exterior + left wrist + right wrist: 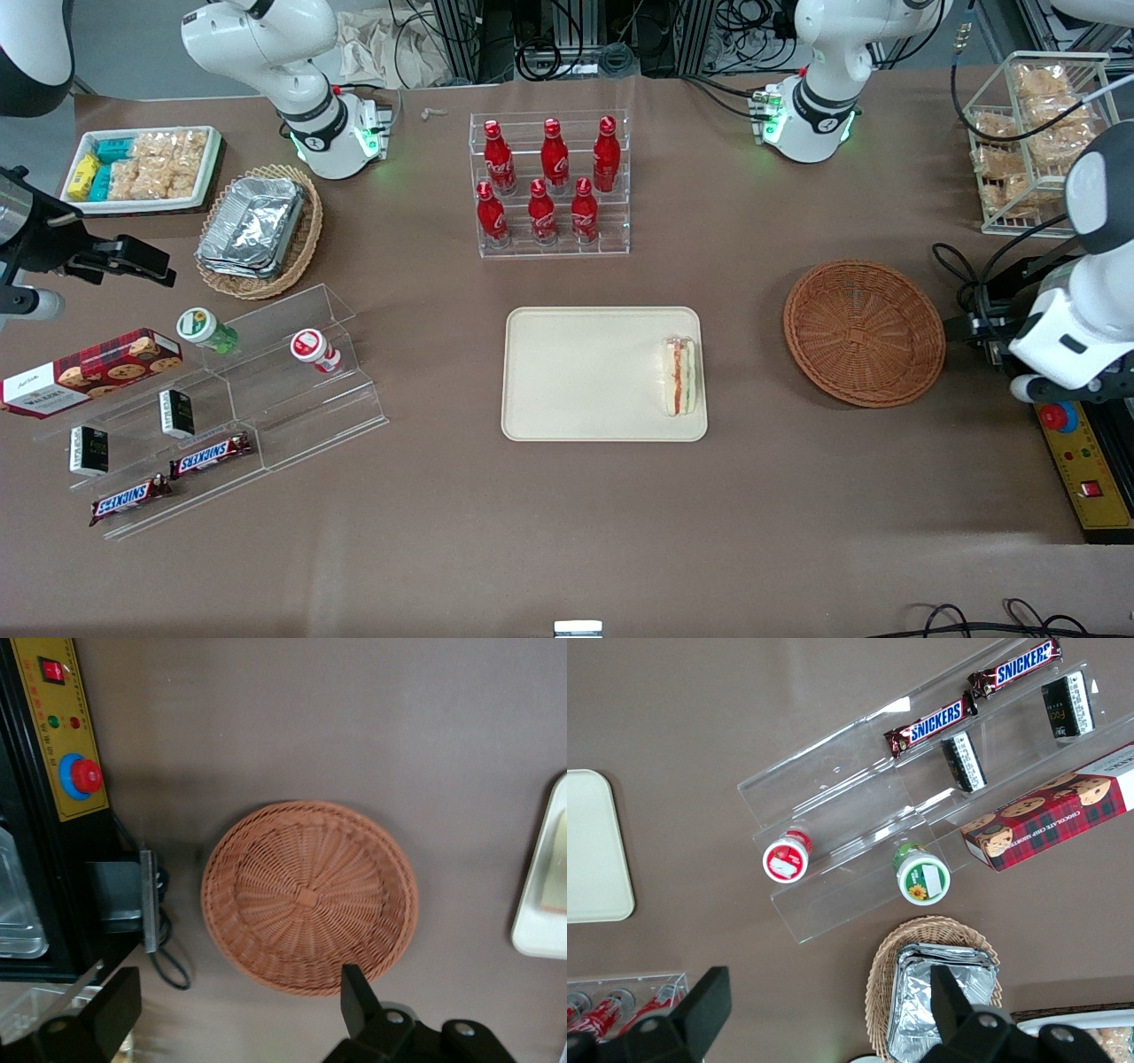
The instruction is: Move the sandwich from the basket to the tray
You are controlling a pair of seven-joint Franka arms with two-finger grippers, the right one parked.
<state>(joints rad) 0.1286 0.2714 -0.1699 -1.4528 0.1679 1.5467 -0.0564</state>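
Sandwich [681, 376] lies on the tray [576, 372], at its basket-side edge; basket [309, 896] empty. My gripper [239, 1010] hovers above the basket, fingers apart, holding nothing — job looks finished.

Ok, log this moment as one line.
sandwich: on tray | basket: empty | end effector: open, above basket

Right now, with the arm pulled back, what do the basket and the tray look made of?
The basket looks like woven wicker, reddish-brown and matte: radial strands and a braided rim show, and it holds nothing. The tray seems moulded plastic or pulp, beige and dull, with rounded corners; which one is unclear. The sandwich on it sits in glossy clear wrap. The gripper hangs above the basket, jaws open.
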